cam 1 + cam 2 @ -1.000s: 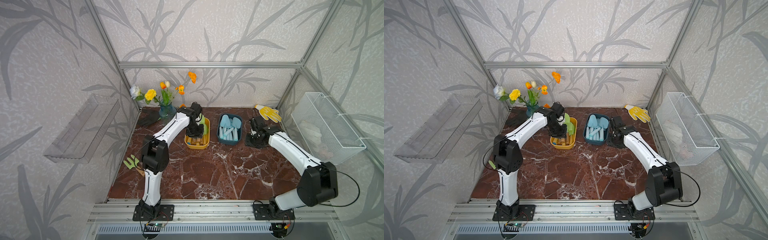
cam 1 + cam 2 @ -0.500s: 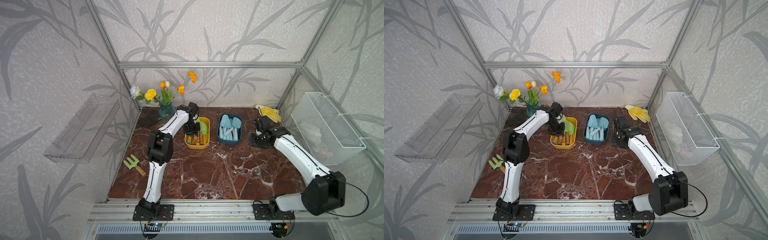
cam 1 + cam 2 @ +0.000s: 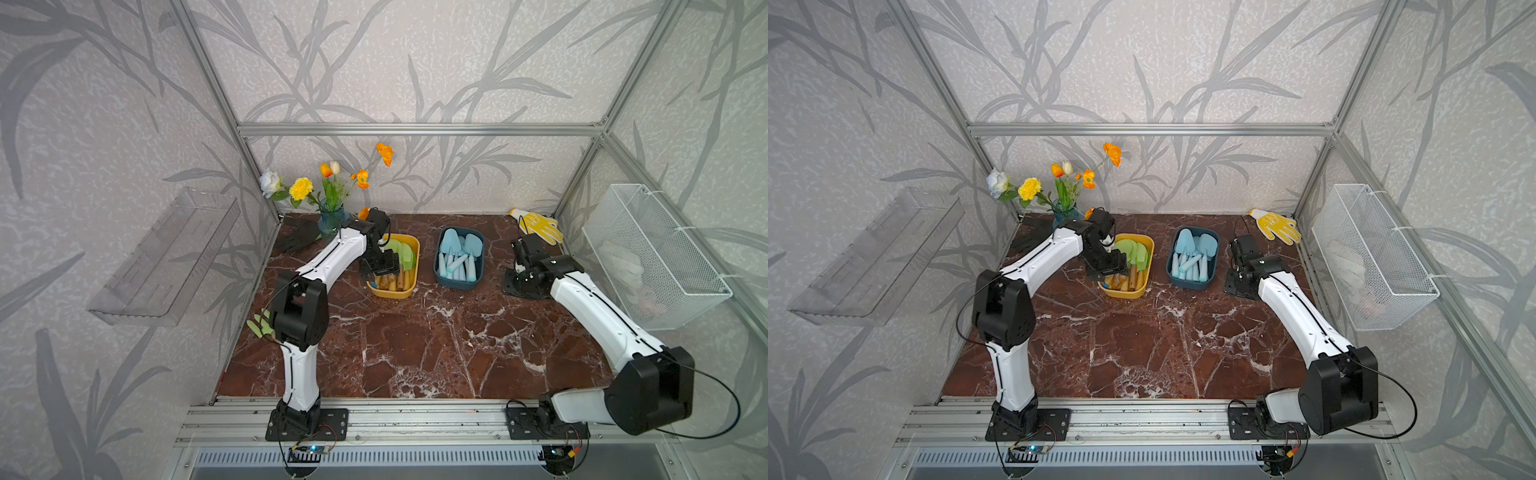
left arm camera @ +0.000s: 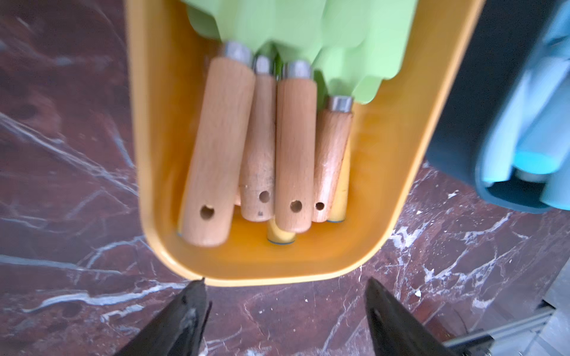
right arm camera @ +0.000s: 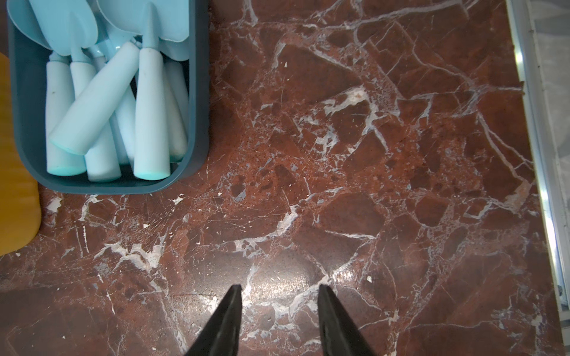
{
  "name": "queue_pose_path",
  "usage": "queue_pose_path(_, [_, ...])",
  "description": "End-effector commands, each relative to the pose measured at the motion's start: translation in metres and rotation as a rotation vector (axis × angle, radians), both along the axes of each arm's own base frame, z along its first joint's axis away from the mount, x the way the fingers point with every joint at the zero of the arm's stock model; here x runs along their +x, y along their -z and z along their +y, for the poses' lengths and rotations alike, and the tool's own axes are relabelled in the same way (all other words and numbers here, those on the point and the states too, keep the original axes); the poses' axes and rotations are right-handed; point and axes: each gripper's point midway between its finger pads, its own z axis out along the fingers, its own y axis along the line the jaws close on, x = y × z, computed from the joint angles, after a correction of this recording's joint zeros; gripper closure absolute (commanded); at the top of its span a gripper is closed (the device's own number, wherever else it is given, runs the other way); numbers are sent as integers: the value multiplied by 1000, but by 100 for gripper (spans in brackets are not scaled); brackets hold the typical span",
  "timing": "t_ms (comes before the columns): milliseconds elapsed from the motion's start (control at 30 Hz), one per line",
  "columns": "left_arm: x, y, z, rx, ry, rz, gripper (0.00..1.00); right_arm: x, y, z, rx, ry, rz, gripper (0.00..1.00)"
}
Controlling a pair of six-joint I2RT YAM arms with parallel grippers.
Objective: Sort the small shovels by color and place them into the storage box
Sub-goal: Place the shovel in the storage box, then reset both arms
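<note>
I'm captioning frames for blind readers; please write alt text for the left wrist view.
Green-bladed shovels with wooden handles lie in a yellow box on a red marble table. The open, empty left hand hovers at its end; a dark blue box sits beside it.

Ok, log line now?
left jaws: open, empty, above yellow plastic bin | green wooden-handled shovels: inside | right jaws: open beside dark-blue bin

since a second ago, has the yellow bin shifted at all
No: the yellow bin keeps the same gap to the blue bin and the vase.
</note>
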Motion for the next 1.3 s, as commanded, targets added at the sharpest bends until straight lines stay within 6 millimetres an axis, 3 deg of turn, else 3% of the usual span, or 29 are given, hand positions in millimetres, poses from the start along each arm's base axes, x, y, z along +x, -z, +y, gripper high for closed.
queue_pose_path(0, [5, -33, 24, 49, -64, -216, 1, -4, 0, -21, -44, 51, -27, 57])
queue_pose_path(133, [2, -34, 66, 169, -162, -413, 0, -5, 2, -44, -96, 110, -70, 55])
queue_pose_path(233, [3, -29, 111, 333, -263, -507, 0, -3, 2, -63, -188, 149, -123, 45])
queue_pose_path(267, [1, -26, 129, 397, -304, -513, 0, -2, 2, -69, -224, 161, -147, 34])
queue_pose_path(300, [1, -25, 146, 453, -345, -519, 0, 0, 1, -74, -255, 165, -166, 11])
queue_pose_path(333, [0, -25, 163, 504, -379, -518, 0, 1, 2, -79, -290, 163, -184, 1])
queue_pose_path(533, [-10, -11, 233, 741, -467, -532, 0, 7, 31, -94, -435, 112, -249, 1])
queue_pose_path(667, [-18, 22, 267, 758, -534, -523, 0, 16, 49, -95, -414, 174, -349, 1])
queue_pose_path(767, [-25, 43, 286, 756, -616, -525, 0, 26, 53, -97, -405, 222, -484, 1])
queue_pose_path(833, [-24, 45, 294, 728, -676, -568, 0, 33, 45, -93, -388, 199, -538, 1])
queue_pose_path(967, [-5, 33, 290, 649, -643, -747, 0, 54, 42, -75, -356, 86, -622, 1])
queue_pose_path(1167, [4, 37, 278, 593, -558, -770, 0, 87, 53, -54, -369, -70, -654, 1])
queue_pose_path(1267, [0, 34, 275, 572, -549, -810, 0, 84, 54, -41, -380, -122, -610, 1])
